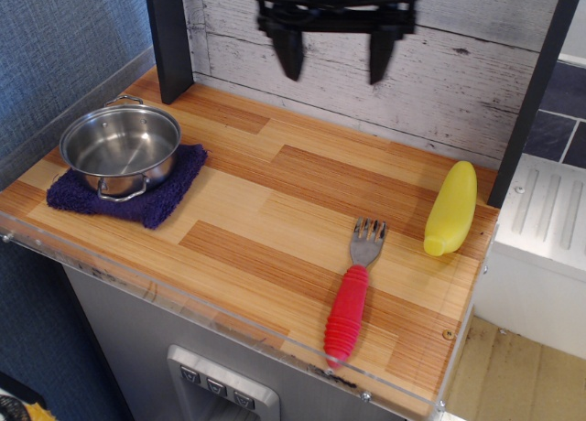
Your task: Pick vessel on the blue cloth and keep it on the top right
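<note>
Fingers (pixel 291 57) spread wide, empty, hanging high over the far middle of the table (pixel 275 210), in front of the white plank wall (pixel 439 64). Well apart from the pot (pixel 120 147), down at the near left. Pot upright, sitting on the blue cloth (pixel 156 197), cloth showing past it on the near and right sides. Fork (pixel 352 293) with red handle near the front right. Yellow toy banana lying at the right edge, just beyond the fork.
</note>
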Controlling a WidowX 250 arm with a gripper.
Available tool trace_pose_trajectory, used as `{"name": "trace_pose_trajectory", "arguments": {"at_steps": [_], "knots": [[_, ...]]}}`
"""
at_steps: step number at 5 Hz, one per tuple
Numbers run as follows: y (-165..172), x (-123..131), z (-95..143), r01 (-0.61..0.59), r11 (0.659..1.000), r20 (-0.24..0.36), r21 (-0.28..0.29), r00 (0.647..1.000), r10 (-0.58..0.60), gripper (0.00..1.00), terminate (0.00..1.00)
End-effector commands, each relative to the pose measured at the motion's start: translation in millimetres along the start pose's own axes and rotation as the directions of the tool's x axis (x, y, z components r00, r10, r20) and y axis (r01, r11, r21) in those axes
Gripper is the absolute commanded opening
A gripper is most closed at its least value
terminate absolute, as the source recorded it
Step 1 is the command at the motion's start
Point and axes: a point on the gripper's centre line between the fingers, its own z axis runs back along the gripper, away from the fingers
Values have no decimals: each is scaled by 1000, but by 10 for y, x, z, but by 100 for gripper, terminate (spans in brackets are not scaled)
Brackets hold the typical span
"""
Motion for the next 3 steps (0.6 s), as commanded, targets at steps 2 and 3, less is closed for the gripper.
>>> {"name": "trace_pose_trajectory", "arguments": {"at_steps": [2,3], "knots": [[533,-3,-150,0,994,1,107,1000,-1,100,0],[791,-47,-244,-29,987,-15,155,999,31,100,0]]}}
